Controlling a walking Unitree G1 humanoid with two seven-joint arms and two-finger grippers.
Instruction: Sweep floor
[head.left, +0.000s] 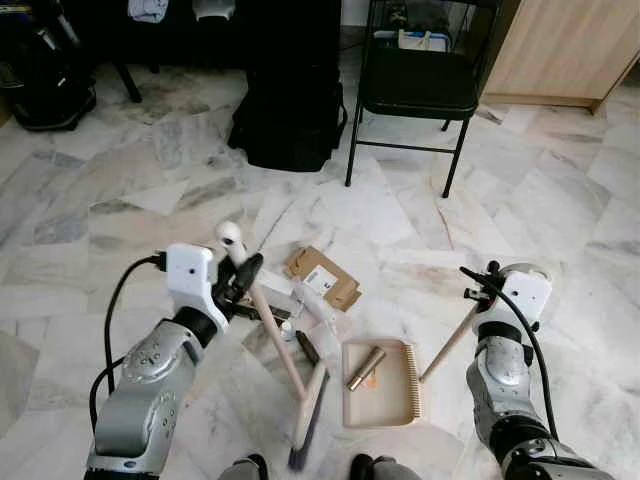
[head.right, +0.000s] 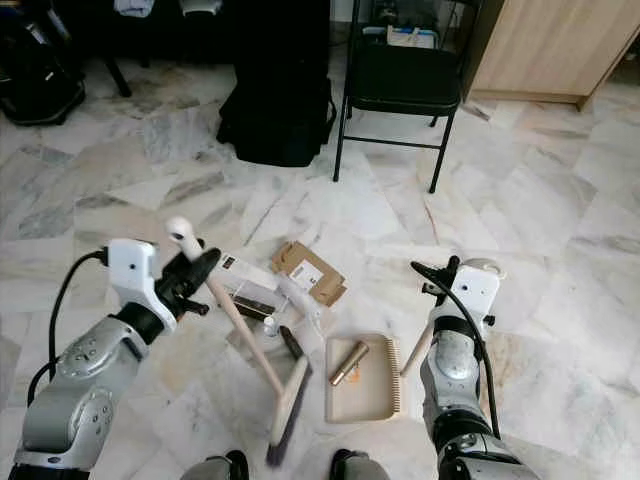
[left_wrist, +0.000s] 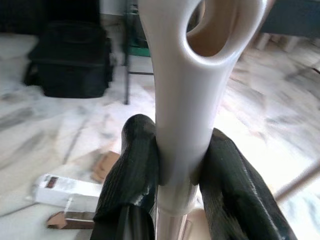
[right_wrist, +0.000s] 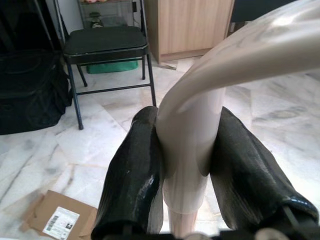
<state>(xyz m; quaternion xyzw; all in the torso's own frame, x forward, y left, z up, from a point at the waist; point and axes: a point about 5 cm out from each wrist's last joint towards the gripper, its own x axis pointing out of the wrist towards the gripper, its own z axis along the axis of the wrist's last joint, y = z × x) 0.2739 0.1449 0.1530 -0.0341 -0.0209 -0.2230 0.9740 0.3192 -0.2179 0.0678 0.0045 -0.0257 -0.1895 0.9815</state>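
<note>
Currently, the left claw (left_wrist: 177, 187) clamps the broom handle (head.left: 272, 335); the right claw (right_wrist: 187, 185) clamps the dustpan handle (head.left: 450, 342), dustpan (head.left: 380, 408) on the floor (head.left: 400, 215).

Ahead of me, a black folding chair (head.left: 418, 85) stands on the white and grey marble floor (head.left: 560, 210). A green-and-white item sits under or behind its seat; I cannot tell which. To its left rests 1 black backpack (head.left: 290, 115). A light wooden cabinet (head.left: 565, 45) stands at the far right. Another dark bag (head.left: 45, 70) sits at the far left, with dark furniture legs (head.left: 128, 82) beside it.
</note>
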